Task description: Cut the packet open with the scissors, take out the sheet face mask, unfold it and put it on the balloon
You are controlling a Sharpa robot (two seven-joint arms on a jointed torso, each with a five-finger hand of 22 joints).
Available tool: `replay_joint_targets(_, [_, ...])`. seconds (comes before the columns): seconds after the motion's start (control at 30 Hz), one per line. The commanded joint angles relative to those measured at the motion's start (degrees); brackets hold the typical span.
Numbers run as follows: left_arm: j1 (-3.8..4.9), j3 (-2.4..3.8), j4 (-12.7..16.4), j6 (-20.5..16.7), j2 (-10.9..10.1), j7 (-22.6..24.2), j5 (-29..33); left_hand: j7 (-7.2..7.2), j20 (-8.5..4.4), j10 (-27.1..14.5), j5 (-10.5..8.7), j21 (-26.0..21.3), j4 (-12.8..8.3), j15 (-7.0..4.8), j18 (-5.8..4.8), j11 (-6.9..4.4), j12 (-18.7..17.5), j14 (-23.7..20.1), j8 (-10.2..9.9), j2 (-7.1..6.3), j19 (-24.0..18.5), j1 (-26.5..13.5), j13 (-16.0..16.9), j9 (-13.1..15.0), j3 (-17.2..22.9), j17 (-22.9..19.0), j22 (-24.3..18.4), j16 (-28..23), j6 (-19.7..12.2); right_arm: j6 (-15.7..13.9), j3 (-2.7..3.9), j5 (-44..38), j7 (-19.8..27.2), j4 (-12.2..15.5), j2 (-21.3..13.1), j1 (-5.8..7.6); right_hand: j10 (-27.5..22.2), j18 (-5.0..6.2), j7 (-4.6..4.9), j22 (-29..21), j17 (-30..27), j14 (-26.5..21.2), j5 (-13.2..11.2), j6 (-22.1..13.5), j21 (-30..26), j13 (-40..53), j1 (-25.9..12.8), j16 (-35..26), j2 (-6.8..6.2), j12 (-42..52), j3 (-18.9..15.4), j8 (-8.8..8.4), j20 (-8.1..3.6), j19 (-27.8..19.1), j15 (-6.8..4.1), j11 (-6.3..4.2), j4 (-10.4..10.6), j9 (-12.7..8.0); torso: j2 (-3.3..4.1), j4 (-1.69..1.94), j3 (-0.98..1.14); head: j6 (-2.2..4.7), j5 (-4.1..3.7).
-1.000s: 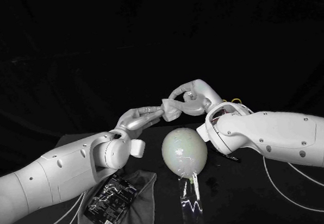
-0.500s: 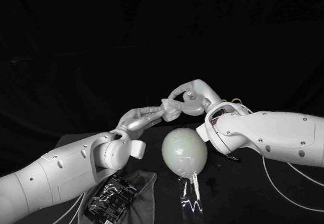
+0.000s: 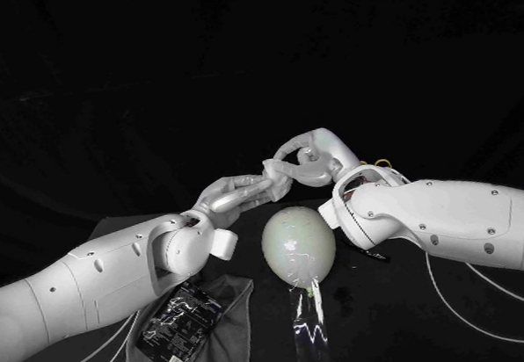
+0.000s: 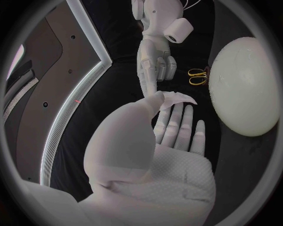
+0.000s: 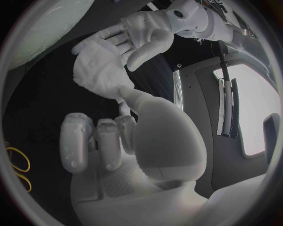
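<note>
Overhead, crumpled sheet face mask (image 3: 282, 175) pinched in right hand only, left hand (image 3: 232, 193) part open beside it above the balloon (image 3: 298, 245), black packet (image 3: 182, 318) lying on grey cloth (image 3: 224, 349) on the worktop (image 3: 382, 335), white print unreadable.

balloon (image 3: 298, 246): pale white | mask (image 3: 281, 172): white | packet (image 3: 182, 320): black, white print | cloth (image 3: 227, 351): grey | scissors (image 4: 197, 76): yellow handles

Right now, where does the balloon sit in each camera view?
Head view: balloon mid-picture, below the left hand and right hand.
Left wrist view: balloon beside the yellow scissors.
Right wrist view: balloon at the rim, past the mask.
Shared landmark: the mask pinched in the right hand.
</note>
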Motion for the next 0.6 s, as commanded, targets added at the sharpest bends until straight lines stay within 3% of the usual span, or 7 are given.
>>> replay_joint_targets(0.03, [0.01,0.07,0.1,2.8,0.2,0.4,1.3,-0.10,0.05,0.9,-0.15,0.3,0.2,0.11,0.54,0.05,0.3,0.8,0.4,1.05,0.7,0.0,0.0,0.1,0.5,0.2,0.1,0.5,0.6,0.5,0.05,-0.3,0.6,0.1,0.0,0.01,3.0,-1.02,0.03,12.5,15.1,6.0,0.4,0.5,0.4,10.3,0.0,0.2,0.60,0.2,0.4,0.26,-0.10,1.8,-0.43,-0.28,0.0,1.3,0.02,0.01,0.02,0.01,-0.03])
replay_joint_targets(0.6, [-0.01,0.07,0.0,2.6,0.3,0.5,2.3,-1.01,0.33,3.3,-0.15,0.8,0.3,0.61,0.37,0.64,0.2,2.9,1.1,1.30,2.8,-0.3,-0.2,0.6,0.8,0.7,0.2,1.6,2.3,0.4,0.05,-0.3,0.6,0.1,-0.2,0.01,3.0,-1.01,0.03,12.5,15.1,6.0,0.4,0.4,0.3,10.2,-0.1,0.2,0.60,0.2,0.5,0.30,-0.10,1.8,-0.43,-0.27,0.0,1.3,0.00,0.03,0.01,-0.02,-0.12])
